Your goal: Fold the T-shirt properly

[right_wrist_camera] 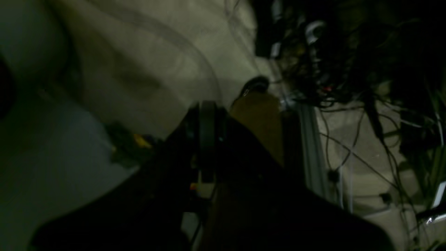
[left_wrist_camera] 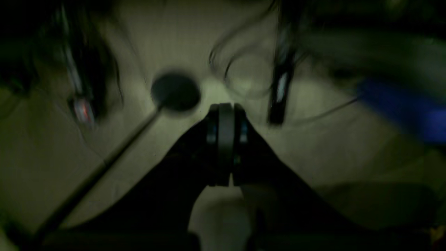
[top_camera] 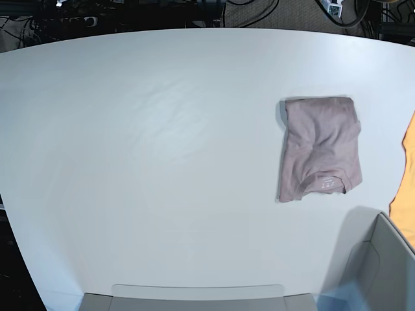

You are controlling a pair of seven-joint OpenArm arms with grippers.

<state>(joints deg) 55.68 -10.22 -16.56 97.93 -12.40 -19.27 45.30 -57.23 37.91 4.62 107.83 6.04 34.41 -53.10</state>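
Dim, blurry wrist views, perhaps motion blur

Plain dusty mauve T-shirt (top_camera: 321, 146) with a small pale print inside its neck. White table (top_camera: 168, 162), tinged faintly blue. Bright orange cloth (top_camera: 405, 188). Plain grey bin (top_camera: 382, 259). In the dim left wrist view, a deep blue patch (left_wrist_camera: 400, 104) and black gripper fingers (left_wrist_camera: 225, 139).

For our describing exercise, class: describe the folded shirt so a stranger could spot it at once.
Find the big white table. Toward its right side in the base view lies the T-shirt, a compact mauve bundle with its printed neck label facing up. Its dusty colour separates it from the orange cloth at the picture's right edge.
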